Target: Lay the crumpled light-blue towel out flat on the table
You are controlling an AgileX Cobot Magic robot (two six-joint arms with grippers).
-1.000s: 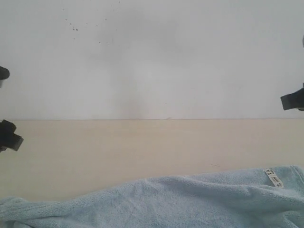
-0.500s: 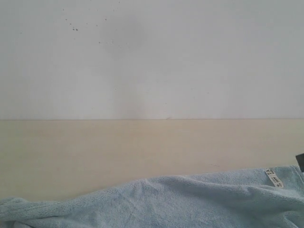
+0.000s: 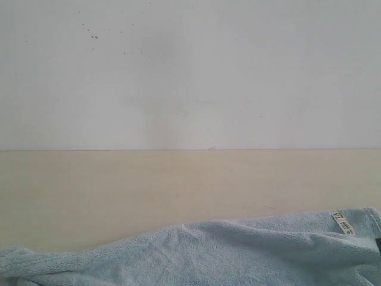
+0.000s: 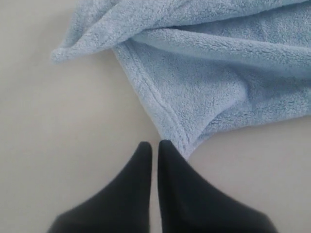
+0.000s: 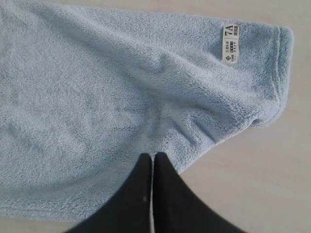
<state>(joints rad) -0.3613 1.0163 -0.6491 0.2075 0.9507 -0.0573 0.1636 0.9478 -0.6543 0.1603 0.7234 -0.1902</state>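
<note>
Towel (image 3: 238,253) first: the pale blue terry cloth lies rumpled along the 6 o'clock edge of the exterior view. It runs from the 7 o'clock corner across to about 4 o'clock and rests on the beige table (image 3: 149,190). Its small white tag (image 3: 342,223) sits near 4 o'clock, close to a rounded corner of the cloth. Behind the table, the white wall (image 3: 190,77) fills the 12 o'clock half, with a few dark specks (image 3: 94,36) toward 11 o'clock. Neither of my arms can be made out clearly in that view.

My left gripper (image 4: 154,144) is clenched. Its two black fingers (image 4: 131,194) lie side by side with only a thin slit between them, and nothing is caught in that slit. A corner of the towel with a stitched hem (image 4: 160,104) comes down just beside one fingertip, touching it or very nearly so. The cloth beyond that corner is bunched into thick folds, and bare table lies on either side.

My right gripper (image 5: 152,156) is also pressed together, with its tips at the edge of the cloth. Several creases in the pile run in toward the tips. I cannot tell whether any cloth is nipped between them. Through this wrist camera the tag reads "7A" and lies flat near the hemmed, rounded corner, well apart from my tips.
</note>
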